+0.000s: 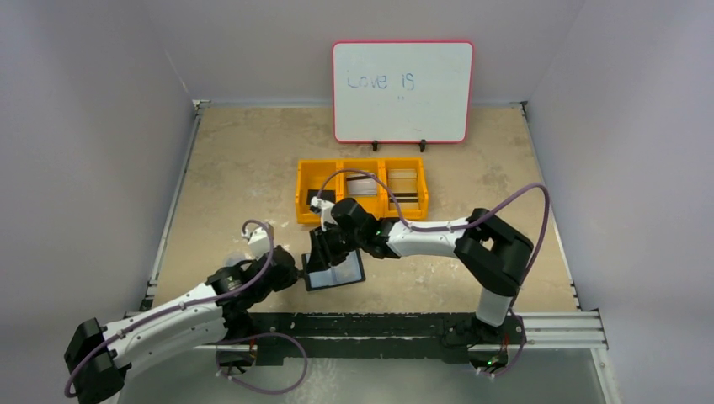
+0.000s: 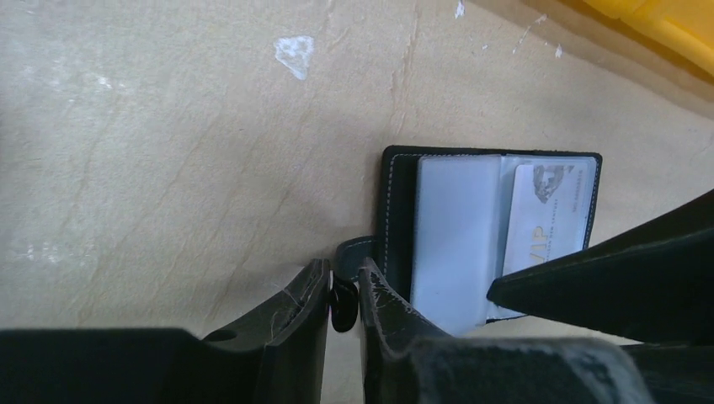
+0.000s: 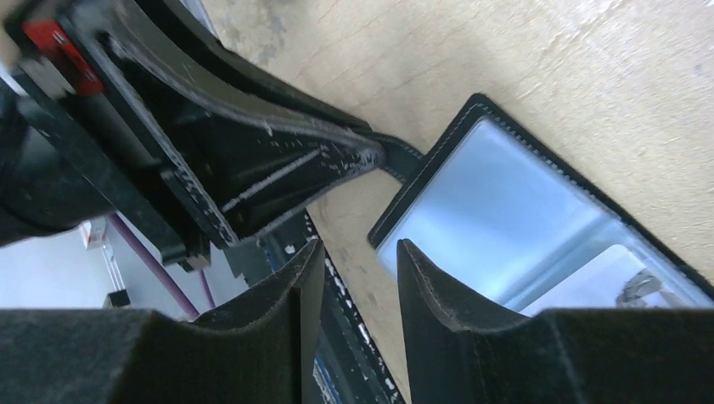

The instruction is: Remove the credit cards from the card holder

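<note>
Left wrist: your left gripper [image 2: 343, 282] pinches holder [image 2: 396, 194] by its tab [image 2: 358, 246], holder open flat on table [image 2: 168, 168]. Right gripper [image 3: 358, 252] narrow, empty, over clear pocket. Card [image 2: 547, 210] sits in far pocket; hold the tab pinned, press one fingertip on card, drag it out slowly

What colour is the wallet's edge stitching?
Whitish stitching on the black card holder; clearest in the left wrist view.

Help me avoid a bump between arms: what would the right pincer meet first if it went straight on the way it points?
Most likely the open wallet: the right pincer hangs open above its near corner. Close beside that line the left pincer pinches the wallet's tab. Depth is unclear.
</note>
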Motion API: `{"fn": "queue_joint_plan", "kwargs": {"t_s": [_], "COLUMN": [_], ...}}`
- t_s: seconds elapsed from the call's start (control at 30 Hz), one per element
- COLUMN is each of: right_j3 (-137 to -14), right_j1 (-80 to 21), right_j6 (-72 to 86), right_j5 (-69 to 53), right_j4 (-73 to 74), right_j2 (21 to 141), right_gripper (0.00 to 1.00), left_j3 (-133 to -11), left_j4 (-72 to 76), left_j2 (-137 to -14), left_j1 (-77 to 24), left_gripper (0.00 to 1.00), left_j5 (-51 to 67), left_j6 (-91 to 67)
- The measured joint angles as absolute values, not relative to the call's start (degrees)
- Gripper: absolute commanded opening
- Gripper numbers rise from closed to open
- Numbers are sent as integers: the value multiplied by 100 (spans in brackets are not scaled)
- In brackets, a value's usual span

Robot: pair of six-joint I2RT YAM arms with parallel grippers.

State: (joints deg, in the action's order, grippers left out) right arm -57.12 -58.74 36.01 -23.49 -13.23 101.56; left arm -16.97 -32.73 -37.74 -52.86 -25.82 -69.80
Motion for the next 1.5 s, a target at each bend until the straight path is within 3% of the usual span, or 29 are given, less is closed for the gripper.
{"fn": "queue_joint_plan", "kwargs": {"t_s": [0.2, 0.37, 0.67, 1.1, 1.5], "right_j3": [-5760, -5658, -4928, -3688, -3618], "right_j1": [-6001, -6003, -5951, -5714, -5349], "right_j6": [3514, 3454, 3957, 4930, 5054], "right_j5": [-2171, -1179, 370, 23, -593], "right_j4": [-1203, -810, -307, -928, -1446], "right_j2": [10064, 9214, 8374, 7915, 8261], "right_gripper": [40, 40, 37, 30, 22], "left_j3": [-1769, -1986, -2335, -2189, -2067], "left_j4": [-3837, -4095, -3347, -998, -567], "left_j2": [-3129, -2832, -3271, -4563, -5363], "left_j1": [-5288, -5288, -5288, -5288, -5288], "left_gripper": [36, 44, 50, 50, 50], "left_j5": [-2928, -3181, -3059, -2110, -1837], "left_j6": [-7275, -7452, -7052, -6775, -6842]}}
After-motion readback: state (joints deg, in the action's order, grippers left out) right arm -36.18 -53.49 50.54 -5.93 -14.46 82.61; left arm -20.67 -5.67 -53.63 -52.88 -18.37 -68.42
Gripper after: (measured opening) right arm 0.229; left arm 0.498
